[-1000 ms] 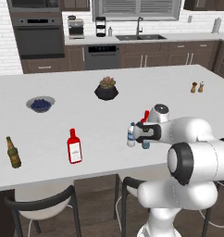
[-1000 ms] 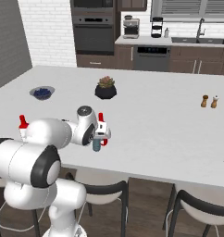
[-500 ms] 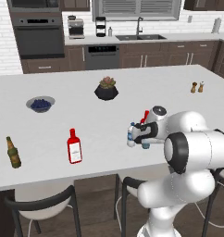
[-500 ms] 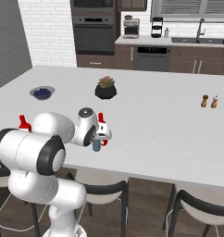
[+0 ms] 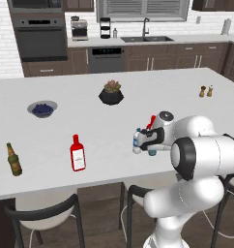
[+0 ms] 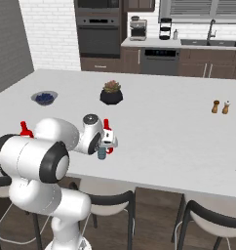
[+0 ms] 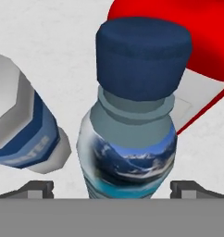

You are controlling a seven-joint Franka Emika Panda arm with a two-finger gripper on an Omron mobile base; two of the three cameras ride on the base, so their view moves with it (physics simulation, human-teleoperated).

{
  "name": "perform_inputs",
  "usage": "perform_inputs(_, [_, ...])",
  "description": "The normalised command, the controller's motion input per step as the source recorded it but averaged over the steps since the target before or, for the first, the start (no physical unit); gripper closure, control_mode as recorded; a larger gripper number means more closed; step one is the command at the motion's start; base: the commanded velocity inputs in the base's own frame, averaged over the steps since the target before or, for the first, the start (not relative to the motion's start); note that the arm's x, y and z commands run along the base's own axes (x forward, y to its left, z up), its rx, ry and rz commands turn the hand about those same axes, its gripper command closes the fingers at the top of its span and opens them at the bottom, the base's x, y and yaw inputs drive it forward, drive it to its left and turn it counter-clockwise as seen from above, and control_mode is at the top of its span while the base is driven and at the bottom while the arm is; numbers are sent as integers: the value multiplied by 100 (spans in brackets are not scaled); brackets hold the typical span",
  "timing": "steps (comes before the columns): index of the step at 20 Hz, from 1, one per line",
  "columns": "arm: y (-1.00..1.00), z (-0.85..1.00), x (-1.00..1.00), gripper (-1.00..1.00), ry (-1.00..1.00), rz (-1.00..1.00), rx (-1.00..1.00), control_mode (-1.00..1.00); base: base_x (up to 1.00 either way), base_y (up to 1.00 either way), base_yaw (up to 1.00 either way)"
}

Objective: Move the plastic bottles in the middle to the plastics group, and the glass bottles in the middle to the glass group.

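Observation:
My gripper (image 5: 147,143) hangs low over the middle cluster near the counter's front edge, open. In the hand view its fingertips (image 7: 37,189) stand on either side of the blue-teal plastic bottle (image 7: 132,115) with a dark blue cap, apart from it. The clear plastic bottle (image 7: 21,134) with a blue label stands just left of it, and the red glass bottle (image 7: 197,55) stands behind. The same red bottle (image 5: 151,122) pokes up behind the hand. The glass group lies far left: a red white-labelled bottle (image 5: 77,153) and an olive-brown bottle (image 5: 12,160).
A potted plant (image 5: 111,93) and a bowl of blueberries (image 5: 42,108) sit further back on the white island. Salt and pepper shakers (image 5: 206,91) stand at the far right. Stools (image 5: 46,215) are tucked under the front edge.
The hand has crept slightly left and down over the blue-teal bottle while the elbow swung round. The jaws stayed open and the bottles have not moved.

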Motion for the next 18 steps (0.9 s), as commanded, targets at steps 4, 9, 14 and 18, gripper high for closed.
perform_inputs(4, [0, 0, 0, -100, 0, 0, 0, -100, 0, 0, 0])
perform_inputs(9, [0, 0, 0, 100, 0, 0, 0, -100, 0, 0, 0])
perform_inputs(14, [0, 0, 0, 100, 0, 0, 0, -100, 0, 0, 0])
perform_inputs(18, [-4, 6, -24, 100, -4, -3, 0, -100, 0, 0, 0])
